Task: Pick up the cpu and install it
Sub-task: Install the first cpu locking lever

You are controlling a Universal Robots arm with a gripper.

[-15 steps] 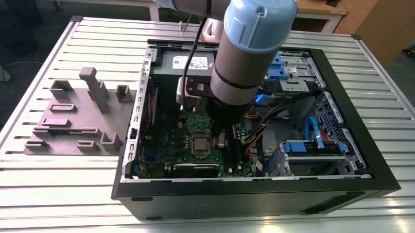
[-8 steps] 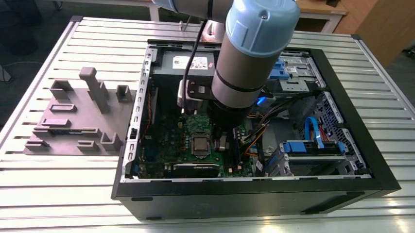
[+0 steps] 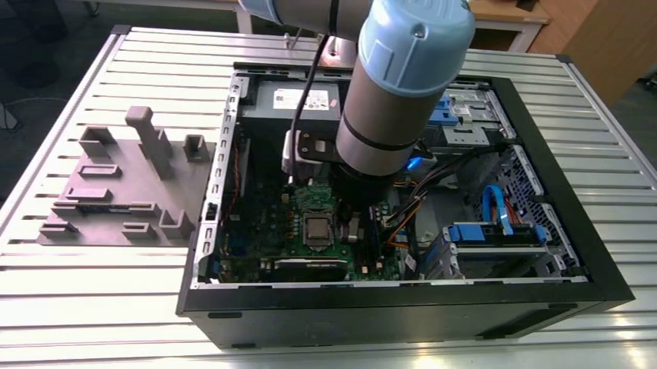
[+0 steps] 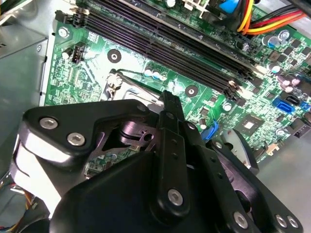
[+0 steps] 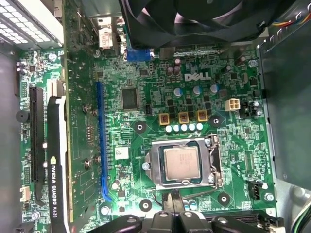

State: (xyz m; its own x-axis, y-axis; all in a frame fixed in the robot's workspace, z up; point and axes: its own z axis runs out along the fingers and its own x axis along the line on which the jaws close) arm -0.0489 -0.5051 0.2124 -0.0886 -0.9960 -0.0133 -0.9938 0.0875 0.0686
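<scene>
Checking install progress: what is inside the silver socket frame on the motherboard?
In the first wrist view, the cpu lies flat inside the socket frame, metal top up. What is beneath it is covered. The gripper sits just beside the frame.

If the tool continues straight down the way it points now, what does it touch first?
Probably the motherboard at the socket frame, where the cpu already sits. The tool is at the frame's edge; depth is unclear.

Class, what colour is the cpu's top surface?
Silvery-grey metal; the cpu shows best in the first wrist view.
</scene>
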